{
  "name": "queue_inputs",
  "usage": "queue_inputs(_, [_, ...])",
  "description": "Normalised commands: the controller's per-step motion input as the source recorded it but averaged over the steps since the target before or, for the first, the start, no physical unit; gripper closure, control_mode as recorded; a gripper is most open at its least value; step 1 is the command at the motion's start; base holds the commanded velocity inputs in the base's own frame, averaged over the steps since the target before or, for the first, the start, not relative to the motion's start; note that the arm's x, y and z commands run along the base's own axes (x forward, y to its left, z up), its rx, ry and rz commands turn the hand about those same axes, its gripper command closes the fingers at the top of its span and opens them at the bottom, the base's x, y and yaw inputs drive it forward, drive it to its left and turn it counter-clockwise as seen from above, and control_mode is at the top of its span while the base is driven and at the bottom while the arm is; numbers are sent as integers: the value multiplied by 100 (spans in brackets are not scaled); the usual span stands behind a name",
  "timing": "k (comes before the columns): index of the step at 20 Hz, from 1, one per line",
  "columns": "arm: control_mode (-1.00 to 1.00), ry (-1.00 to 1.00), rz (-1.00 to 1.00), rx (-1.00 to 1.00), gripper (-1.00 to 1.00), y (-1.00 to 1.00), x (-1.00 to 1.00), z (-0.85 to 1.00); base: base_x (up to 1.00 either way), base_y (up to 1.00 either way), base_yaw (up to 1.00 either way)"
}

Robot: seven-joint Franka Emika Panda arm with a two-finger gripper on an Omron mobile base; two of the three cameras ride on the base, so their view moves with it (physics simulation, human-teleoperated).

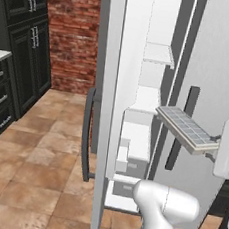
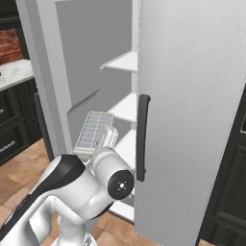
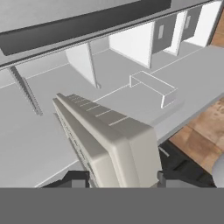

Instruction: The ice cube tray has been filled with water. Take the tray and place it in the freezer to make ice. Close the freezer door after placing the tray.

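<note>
Tray: the tray (image 1: 188, 129) rides in the air at the freezer's (image 1: 147, 97) open mouth, beside the shelves and not yet on any of them.
Grip: the gripper (image 3: 124, 179) pinches the tray's near short end, jaws narrow with the slab between the fingertips (image 3: 76, 178); held by the end so the long body can go in first.
Tilt: in the left base view the tray looks slightly tipped, far end higher; whether the water (image 1: 185, 125) stays level cannot be judged.
Door: the freezer door (image 2: 81, 72) stands swung wide, edge-on in the left base view, its dark bar handle (image 1: 87, 133) facing out, leaving room for the arm.
Other door: the plain silver door (image 2: 192, 110) stays shut just beside the opening, so the lane in is narrow.
Surfaces: tray is a pale grey, flat rectangle with a grid of small square bluish glossy cells; shelves (image 2: 126, 61) are flat, white and smooth; the drawers (image 1: 134, 149) below are boxy and grey; doors look brushed silver-grey.
Next: likely slide it flat onto a shelf, judging by the aim.
</note>
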Motion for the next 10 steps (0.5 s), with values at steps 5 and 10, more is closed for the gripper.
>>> queue_inputs(5, [-100, 0, -1, -2, 100, 19, 12, -7, 0, 0, 0])
queue_inputs(10, [-100, 0, -5, -4, 100, 24, 22, -9, 0, 0, 0])
